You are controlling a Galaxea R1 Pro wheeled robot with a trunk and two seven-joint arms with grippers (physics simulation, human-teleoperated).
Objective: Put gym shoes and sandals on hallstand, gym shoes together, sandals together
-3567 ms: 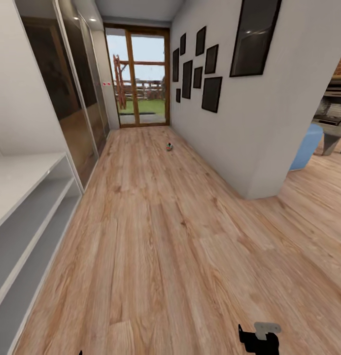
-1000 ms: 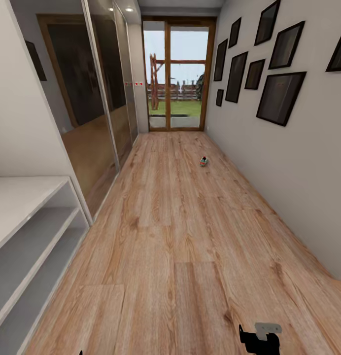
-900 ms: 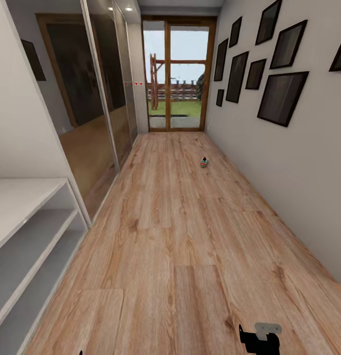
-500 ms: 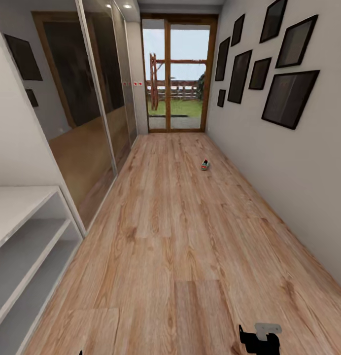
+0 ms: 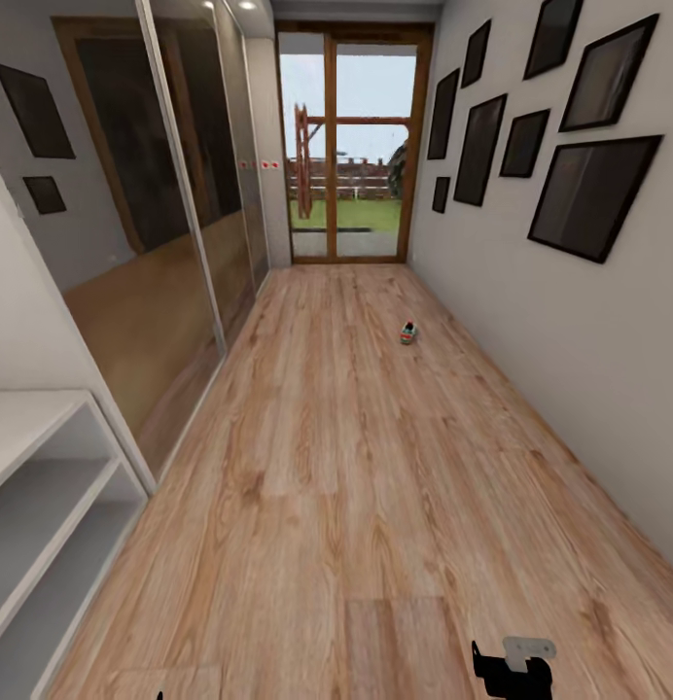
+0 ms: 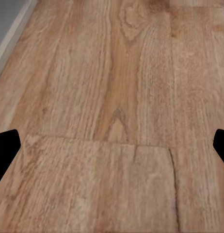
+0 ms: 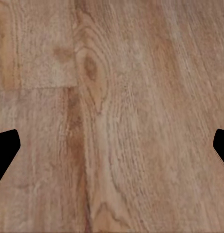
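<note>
**Grey rack at left, one gym shoe far down the hall**

Grey hallstand (image 5: 45,506) is sitting at the left edge. Wood-plank corridor floor (image 5: 336,467) is stretching ahead, and a single gym shoe (image 5: 408,333) is lying on it far off, nearer the right wall. Left gripper (image 6: 112,148) and right gripper (image 7: 112,148) are both hanging spread wide over bare planks, gripping nothing.

No legible text, label, brand, number or sign is recorded. Two small red marks (image 5: 258,164) are noted on the wall strip left of the glazed door, upper middle of the head view; too small to be read.
</note>
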